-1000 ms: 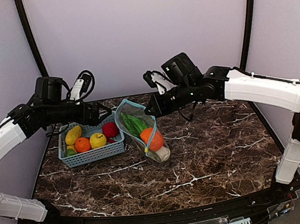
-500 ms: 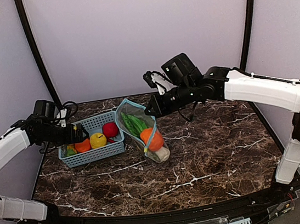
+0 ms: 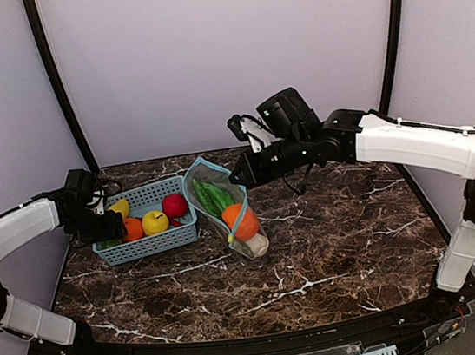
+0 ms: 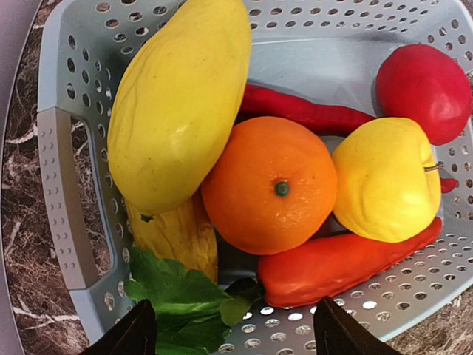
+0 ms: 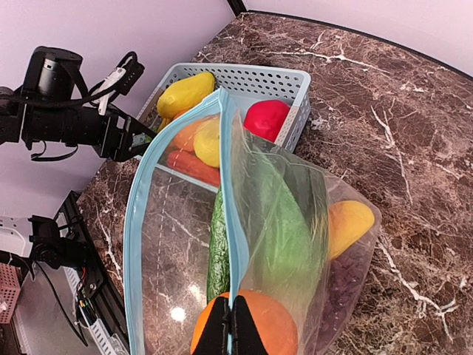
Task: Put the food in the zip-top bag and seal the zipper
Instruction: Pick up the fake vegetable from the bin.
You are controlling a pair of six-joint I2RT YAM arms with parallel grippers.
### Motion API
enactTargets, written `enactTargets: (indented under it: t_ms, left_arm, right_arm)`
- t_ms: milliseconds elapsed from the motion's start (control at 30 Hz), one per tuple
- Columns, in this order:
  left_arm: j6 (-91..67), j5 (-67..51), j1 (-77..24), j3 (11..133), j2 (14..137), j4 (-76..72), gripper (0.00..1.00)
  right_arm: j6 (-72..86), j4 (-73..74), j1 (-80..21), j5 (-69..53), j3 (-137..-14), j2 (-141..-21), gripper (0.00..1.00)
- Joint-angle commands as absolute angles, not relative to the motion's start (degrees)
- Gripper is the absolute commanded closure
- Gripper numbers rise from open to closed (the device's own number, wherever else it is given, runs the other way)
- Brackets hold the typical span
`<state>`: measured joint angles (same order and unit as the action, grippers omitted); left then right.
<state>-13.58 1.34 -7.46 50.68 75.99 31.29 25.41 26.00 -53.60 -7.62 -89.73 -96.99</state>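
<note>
Right wrist shows the right gripper (image 5: 228, 327) pinching the zipper (image 5: 131, 229); left wrist shows the left gripper (image 4: 236, 334) spread, empty, over the basket (image 4: 66, 185).

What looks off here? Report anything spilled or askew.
Nothing stands out. The bag is held open, the right jaws shut on its zipper; food sits in the bag and the basket, none spilled.
</note>
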Motion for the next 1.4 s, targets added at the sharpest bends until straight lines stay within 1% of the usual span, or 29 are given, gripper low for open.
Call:
enactTargets:
  t_ms: [0, 100, 267, 367, 533, 700, 833, 867, 967, 1000, 1100, 1200, 1367]
  left_arm:
    - [-13.15, 4.13, -6.99, 49.98, 77.65, 33.24, 0.29]
    - [-12.75, 3.7, -6.99, 50.49, 79.98, 33.74, 0.37]
    - [-12.06, 1.77, -6.95, 50.81, 82.38, 33.0, 0.41]
    - [-11.11, -3.33, -6.95, 51.72, 84.16, 32.09, 0.44]
    - [-9.89, -11.89, -7.09, 52.38, 85.53, 28.55, 0.46]
    - [-9.29, -13.21, -7.07, 52.11, 83.16, 26.56, 0.47]
    - [-9.81, -6.18, -7.11, 51.64, 80.95, 28.18, 0.45]
    - [-10.26, -2.93, -7.07, 51.51, 80.64, 29.74, 0.43]
    - [-12.15, 0.83, -7.07, 50.47, 79.94, 31.57, 0.37]
    - [-12.62, 1.68, -7.06, 50.04, 79.6, 31.93, 0.33]
    - [-13.09, 2.66, -7.04, 49.51, 78.96, 32.3, 0.29]
    - [-13.39, 3.22, -7.02, 49.4, 79.5, 32.73, 0.28]
    - [-13.41, -0.61, -6.97, 49.46, 82.56, 32.73, 0.25]
  right_arm:
    - [24.55, 22.29, -53.09, -7.28, -89.14, -94.32, 1.0]
    - [24.4, 22.16, -52.91, -7.41, -89.04, -94.3, 1.0]
    - [24.41, 21.86, -52.52, -7.64, -88.43, -94.0, 1.0]
    - [24.43, 21.72, -52.35, -7.8, -88.25, -93.88, 1.0]
    - [24.51, 21.43, -52.29, -8.04, -87.9, -93.87, 1.0]
    - [24.78, 21.36, -52.21, -8.15, -87.89, -94.03, 1.0]
    - [24.95, 21.33, -52.21, -8.51, -88.14, -94.38, 1.0]
    - [24.96, 21.35, -52.21, -8.6, -88.15, -94.41, 1.0]
    - [25.05, 21.3, -52.21, -8.56, -88.0, -94.33, 1.0]
    - [25.07, 21.31, -52.21, -8.53, -87.92, -94.31, 1.0]
    - [25.01, 21.3, -52.14, -8.44, -87.6, -94.04, 1.0]
    - [25.17, 21.1, -52.17, -8.56, -87.22, -93.89, 1.0]
    - [25.28, 20.9, -52.12, -8.39, -86.71, -93.39, 1.0]
